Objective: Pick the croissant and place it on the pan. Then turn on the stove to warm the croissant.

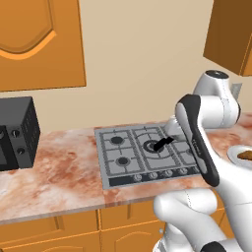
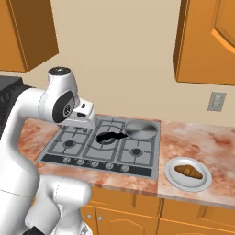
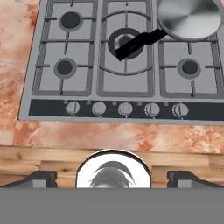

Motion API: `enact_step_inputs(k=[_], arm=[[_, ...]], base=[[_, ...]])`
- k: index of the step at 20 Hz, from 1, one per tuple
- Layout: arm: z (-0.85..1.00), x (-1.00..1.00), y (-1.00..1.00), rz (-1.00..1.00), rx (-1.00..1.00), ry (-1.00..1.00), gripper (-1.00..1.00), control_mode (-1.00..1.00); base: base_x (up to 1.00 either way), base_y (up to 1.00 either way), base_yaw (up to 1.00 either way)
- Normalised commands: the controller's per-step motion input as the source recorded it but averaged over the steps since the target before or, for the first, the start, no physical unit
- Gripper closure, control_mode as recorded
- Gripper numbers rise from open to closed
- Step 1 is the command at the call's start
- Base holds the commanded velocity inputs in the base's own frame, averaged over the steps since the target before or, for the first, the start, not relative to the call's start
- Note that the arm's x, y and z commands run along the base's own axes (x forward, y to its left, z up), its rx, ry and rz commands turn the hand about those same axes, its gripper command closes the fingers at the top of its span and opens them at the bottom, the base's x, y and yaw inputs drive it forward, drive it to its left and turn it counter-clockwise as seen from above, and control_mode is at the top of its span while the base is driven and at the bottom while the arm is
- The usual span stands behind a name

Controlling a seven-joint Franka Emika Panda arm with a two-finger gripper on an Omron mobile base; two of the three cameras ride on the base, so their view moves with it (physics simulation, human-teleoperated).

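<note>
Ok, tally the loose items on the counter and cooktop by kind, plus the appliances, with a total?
Pan: 1
Plate: 1
Croissant: 1
Stove: 1
Microwave: 1
Total: 5

A: What's cut off?
B: In the hand view the pan point(image 3: 190, 19) runs off the edge at one o'clock. In the left base view the arm hides it.
A: The croissant point(image 1: 246, 156)?
B: Clipped at three o'clock, like its plate point(image 1: 235, 154).
</note>
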Motion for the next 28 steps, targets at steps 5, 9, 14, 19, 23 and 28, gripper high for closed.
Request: enact_step_inputs(k=[5, 9, 14, 19, 23, 28], arm=[[-0.06, -0.04, -0.16, -0.09, 0.00, 0.00, -1.00, -1.00], [-0.06, -0.06, -0.13, -0.11, 0.00, 0.00, -1.00, -1.00], [-0.06, -0.04, -0.12, -0.14, 0.00, 0.00, -1.00, -1.00], [-0.06, -0.01, -0.09, -0.15, 0.00, 0.00, -1.00, -1.00], [-0.05, -0.03, -0.13, -0.14, 0.00, 0.00, -1.00, -1.00], [-0.05, -0.02, -0.15, -0.14, 0.00, 0.00, -1.00, -1.00]], base=[[0.00, 0.00, 0.00], [0.00, 0.00, 0.00], [0.00, 0.00, 0.00], [0.00, 0.00, 0.00], [0.00, 0.00, 0.00], [0.00, 0.00, 0.00]])
